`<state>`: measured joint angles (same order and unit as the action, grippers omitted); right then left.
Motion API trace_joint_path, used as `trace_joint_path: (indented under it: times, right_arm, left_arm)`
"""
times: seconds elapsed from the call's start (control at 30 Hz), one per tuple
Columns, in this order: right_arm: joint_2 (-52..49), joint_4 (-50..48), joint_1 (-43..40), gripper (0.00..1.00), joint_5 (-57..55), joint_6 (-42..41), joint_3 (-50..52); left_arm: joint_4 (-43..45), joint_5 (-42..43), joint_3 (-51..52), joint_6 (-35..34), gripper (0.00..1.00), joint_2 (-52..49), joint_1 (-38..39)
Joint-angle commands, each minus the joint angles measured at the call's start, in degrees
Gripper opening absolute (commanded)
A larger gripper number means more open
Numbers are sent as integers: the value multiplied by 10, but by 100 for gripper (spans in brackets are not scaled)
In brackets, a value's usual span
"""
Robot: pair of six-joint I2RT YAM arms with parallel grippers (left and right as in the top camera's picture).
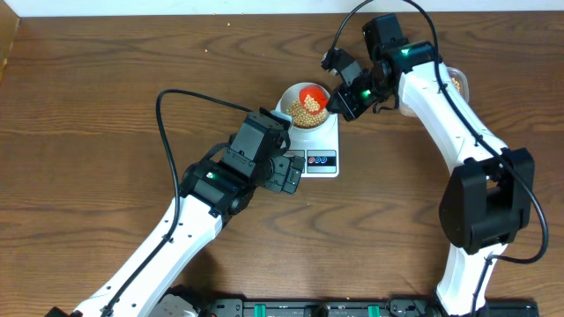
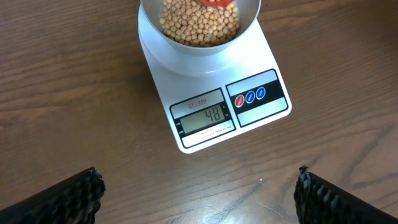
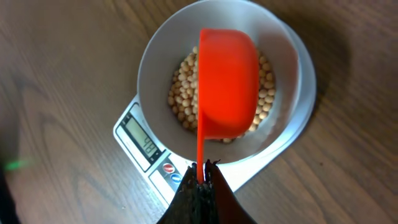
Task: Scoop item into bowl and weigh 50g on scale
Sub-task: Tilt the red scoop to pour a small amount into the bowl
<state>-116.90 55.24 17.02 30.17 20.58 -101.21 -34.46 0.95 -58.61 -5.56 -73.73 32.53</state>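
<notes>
Overhead view, one scale (image 1: 330, 141), one bowl (image 1: 284, 101), one scoop (image 1: 314, 96), many beans (image 1: 298, 111)

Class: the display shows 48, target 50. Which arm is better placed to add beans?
Right. The right gripper grips the orange scoop over the bowl on the scale; the left gripper is open, empty, short of the scale.

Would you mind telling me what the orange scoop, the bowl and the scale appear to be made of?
The scoop looks like moulded plastic: uniform orange-red, smooth, soft sheen, thin one-piece handle. The bowl is pale and smooth with a dull gloss; plastic or glazed ceramic, I cannot tell. The scale seems glossy white plastic, with a grey display window.
</notes>
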Motion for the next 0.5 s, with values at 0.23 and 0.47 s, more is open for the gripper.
trace_joint_path:
  times: [0.23, 0.47]
  right_arm:
    - [34, -10, 4, 2, -16, 29, -9]
    - [34, -10, 13, 2, -16, 59, -9]
  left_arm:
    - [0, -1, -2, 6, 100, 0, 0]
    - [0, -1, -2, 5, 100, 0, 0]
